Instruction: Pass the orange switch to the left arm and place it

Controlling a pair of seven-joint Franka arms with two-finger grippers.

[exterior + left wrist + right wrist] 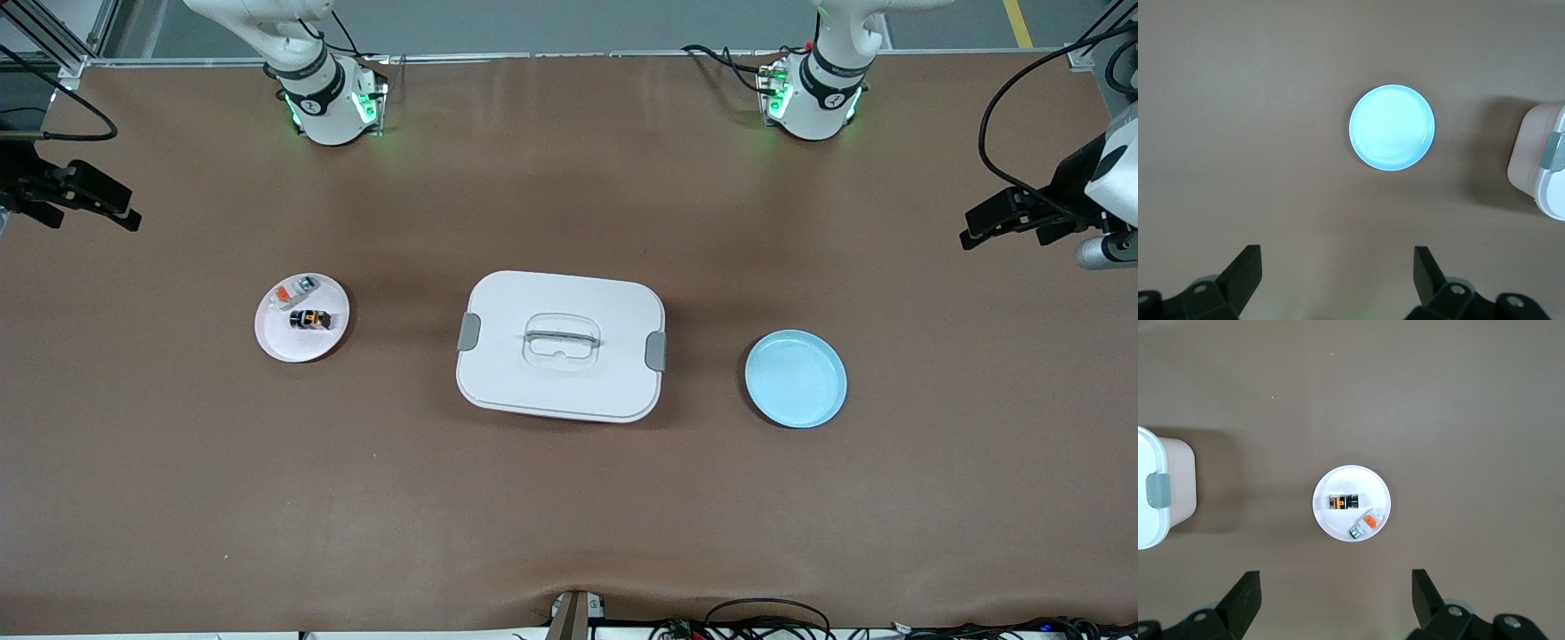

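Showing box point(1545, 163) half cut off | orange switch point(1343, 502) tiny

Table point(569, 516) covered in matt brown sheet, cloth- or paper-like, slightly rippled at the front edge. Box point(560, 347) smooth white plastic, satin finish, grey matt latches, clear glossy lid handle. Blue plate point(796, 379) smooth, soft sheen, plastic-looking. Pink plate point(277, 342) smooth, pale, low gloss. Orange switch point(310, 319) black plastic, slightly shiny. Whitish component point(294, 292) plastic. Gripper fingers point(1245, 270) matt black plastic.
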